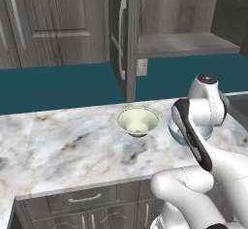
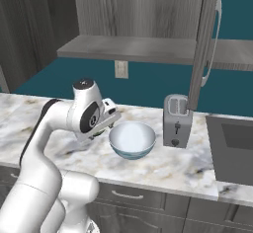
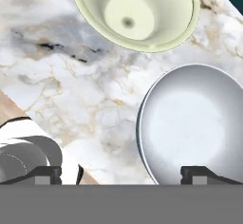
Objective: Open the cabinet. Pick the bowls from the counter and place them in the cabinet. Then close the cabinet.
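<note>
The two-finger gripper [image 3: 121,173] is held wide apart, empty, above the white blue-patterned round bowl [image 3: 190,123]; the pale cream-green bowl [image 3: 135,12] is seen just beside it on the marble counter [image 3: 57,85].

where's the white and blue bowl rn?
White and blue bowl sits on the counter, left of the toaster, beside the cream bowl.

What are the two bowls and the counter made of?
The pale green bowl looks like glazed ceramic: smooth, plain, softly shiny. The white bowl with the blue outside also looks ceramic, though its even sheen could be plastic. The counter looks like polished marble, white-grey with brownish veins.
</note>
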Controlling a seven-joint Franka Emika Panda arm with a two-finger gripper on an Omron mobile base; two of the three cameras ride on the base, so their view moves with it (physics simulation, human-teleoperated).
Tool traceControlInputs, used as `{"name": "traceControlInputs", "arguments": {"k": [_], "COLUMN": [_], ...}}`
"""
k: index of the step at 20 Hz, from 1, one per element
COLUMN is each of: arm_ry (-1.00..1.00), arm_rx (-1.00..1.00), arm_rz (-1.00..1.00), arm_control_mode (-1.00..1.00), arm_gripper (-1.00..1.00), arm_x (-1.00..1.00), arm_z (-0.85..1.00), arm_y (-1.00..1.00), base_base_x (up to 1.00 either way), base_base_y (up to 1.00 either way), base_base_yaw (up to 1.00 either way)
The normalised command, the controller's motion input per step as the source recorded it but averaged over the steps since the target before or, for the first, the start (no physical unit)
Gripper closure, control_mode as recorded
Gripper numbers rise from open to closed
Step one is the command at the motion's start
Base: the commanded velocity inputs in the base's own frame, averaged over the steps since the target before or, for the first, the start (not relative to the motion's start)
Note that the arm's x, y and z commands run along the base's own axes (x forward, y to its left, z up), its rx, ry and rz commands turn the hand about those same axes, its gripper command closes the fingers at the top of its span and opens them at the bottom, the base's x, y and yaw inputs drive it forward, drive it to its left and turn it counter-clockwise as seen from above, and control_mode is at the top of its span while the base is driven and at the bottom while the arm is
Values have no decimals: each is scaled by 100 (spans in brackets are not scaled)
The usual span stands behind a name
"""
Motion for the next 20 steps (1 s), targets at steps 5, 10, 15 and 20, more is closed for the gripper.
{"name": "traceControlInputs", "arguments": {"k": [5,10,15,20], "arm_ry": [1,0,0,0], "arm_rx": [0,0,0,0], "arm_rz": [0,0,0,0], "arm_control_mode": [-100,-100,-100,-100], "arm_gripper": [-100,-100,-100,-100], "arm_x": [28,16,17,23], "arm_z": [-38,-51,-31,-21], "arm_y": [0,0,0,0], "base_base_x": [0,0,0,0], "base_base_y": [0,0,0,0], "base_base_yaw": [0,0,0,0]}}
